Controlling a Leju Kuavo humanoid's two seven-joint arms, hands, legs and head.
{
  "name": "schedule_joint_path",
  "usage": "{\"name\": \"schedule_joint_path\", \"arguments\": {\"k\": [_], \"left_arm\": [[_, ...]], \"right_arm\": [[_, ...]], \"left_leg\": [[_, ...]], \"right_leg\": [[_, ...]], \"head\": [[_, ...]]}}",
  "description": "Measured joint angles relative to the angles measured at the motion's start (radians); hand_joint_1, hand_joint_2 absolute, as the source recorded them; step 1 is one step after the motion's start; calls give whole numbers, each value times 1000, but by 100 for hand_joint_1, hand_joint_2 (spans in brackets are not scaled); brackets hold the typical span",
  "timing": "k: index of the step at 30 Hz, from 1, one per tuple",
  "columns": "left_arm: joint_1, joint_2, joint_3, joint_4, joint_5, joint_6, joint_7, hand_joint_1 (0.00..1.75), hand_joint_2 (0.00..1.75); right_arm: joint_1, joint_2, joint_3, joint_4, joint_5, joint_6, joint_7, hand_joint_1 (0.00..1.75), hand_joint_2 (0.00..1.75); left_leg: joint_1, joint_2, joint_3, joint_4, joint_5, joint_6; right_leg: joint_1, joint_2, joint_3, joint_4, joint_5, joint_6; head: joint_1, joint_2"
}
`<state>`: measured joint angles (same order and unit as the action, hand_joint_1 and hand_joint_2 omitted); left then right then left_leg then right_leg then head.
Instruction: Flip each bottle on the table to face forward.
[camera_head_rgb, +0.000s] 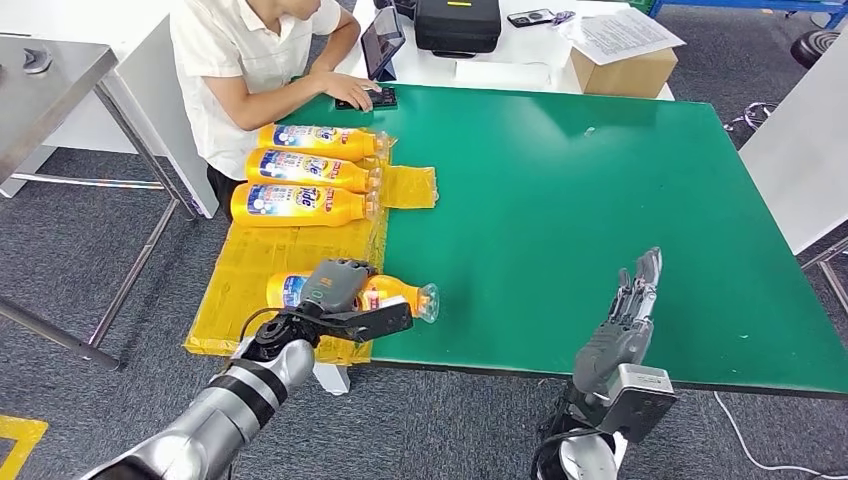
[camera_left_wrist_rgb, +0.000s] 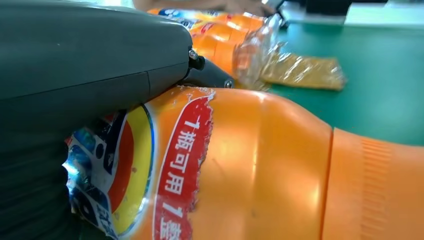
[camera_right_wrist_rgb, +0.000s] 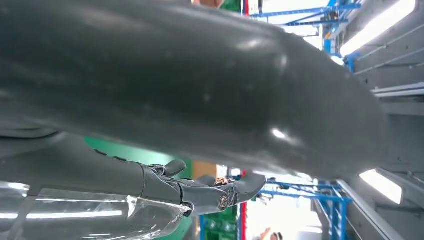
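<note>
At the lower left of the frame, the left hand (camera_head_rgb: 340, 290) is grasping the lying orange bottle (camera_head_rgb: 400, 295) with its fingers (camera_head_rgb: 385, 320), probably for turning it, while the right hand (camera_head_rgb: 620, 325) is waiting released above the green counter (camera_head_rgb: 600, 200).

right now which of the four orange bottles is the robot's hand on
The nearest bottle, lying alone at the table's front edge under the left hand. The other three bottles lie untouched, side by side, near the person.

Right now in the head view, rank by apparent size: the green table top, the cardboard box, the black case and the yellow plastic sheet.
1. Green table top
2. Yellow plastic sheet
3. Brown cardboard box and black case: these look alike, so unranked.
</note>
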<state>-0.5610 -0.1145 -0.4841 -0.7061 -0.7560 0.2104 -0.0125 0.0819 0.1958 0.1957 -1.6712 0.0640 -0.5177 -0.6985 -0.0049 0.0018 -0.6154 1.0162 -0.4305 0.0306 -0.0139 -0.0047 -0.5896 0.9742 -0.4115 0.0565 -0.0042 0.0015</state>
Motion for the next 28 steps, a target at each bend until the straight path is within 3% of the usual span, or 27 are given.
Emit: {"name": "schedule_joint_path", "arguments": {"k": [4,19,28], "left_arm": [[-53,1,1,81,-2,-24,11,0,175],[-147,-6,65,238,83,-127,45,0,175],[-140,-17,66,238,86,-109,-71,0,175]], "right_arm": [[-6,11,-10,25,-9,23,0,0,0],[-45,46,-67,141,-65,103,0,0,0],[-49,55,-91,167,-59,106,0,0,0]], "left_leg": [[0,0,1,0,1,-1],[0,0,1,0,1,-1],[0,-1,0,0,1,-1]], "right_leg": [[0,0,0,1,0,0],[0,0,0,2,0,0],[0,0,-1,3,0,0]], "head": [[0,0],[0,0],[0,0]]}}
